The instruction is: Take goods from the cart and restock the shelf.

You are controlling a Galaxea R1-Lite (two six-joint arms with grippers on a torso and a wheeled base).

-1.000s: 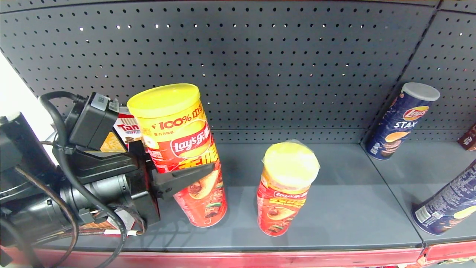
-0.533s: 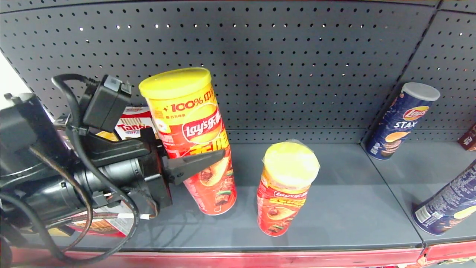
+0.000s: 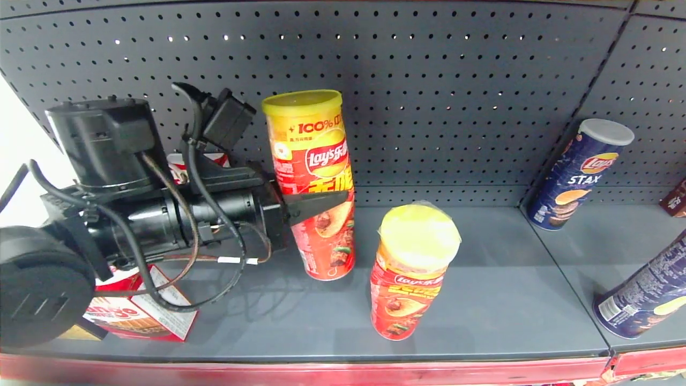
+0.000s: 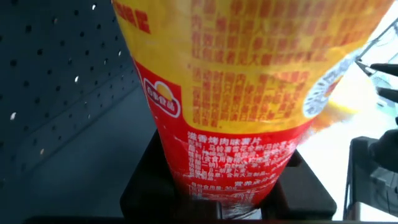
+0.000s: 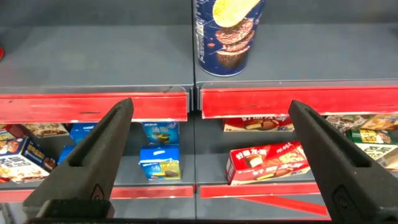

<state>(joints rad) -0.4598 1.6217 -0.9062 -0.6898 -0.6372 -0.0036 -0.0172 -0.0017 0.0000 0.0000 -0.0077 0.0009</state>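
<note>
Grey pegboard shelf (image 3: 482,300), wafer box (image 3: 142,319) lying flat at far left, left gripper (image 3: 320,206) fingers pinching tall chip can (image 3: 313,155) at mid-height, can upright near back panel, short chip can (image 3: 410,268) standing just beside, blue can (image 3: 579,171) farther right, right gripper (image 5: 211,107) fingers spread wide.

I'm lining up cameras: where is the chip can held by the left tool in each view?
Head view: chip can, left of centre, in the left tool.
Left wrist view: close up, centre.
Right wrist view: faces a blue can instead.
Shared: perforated back panel behind it.
</note>
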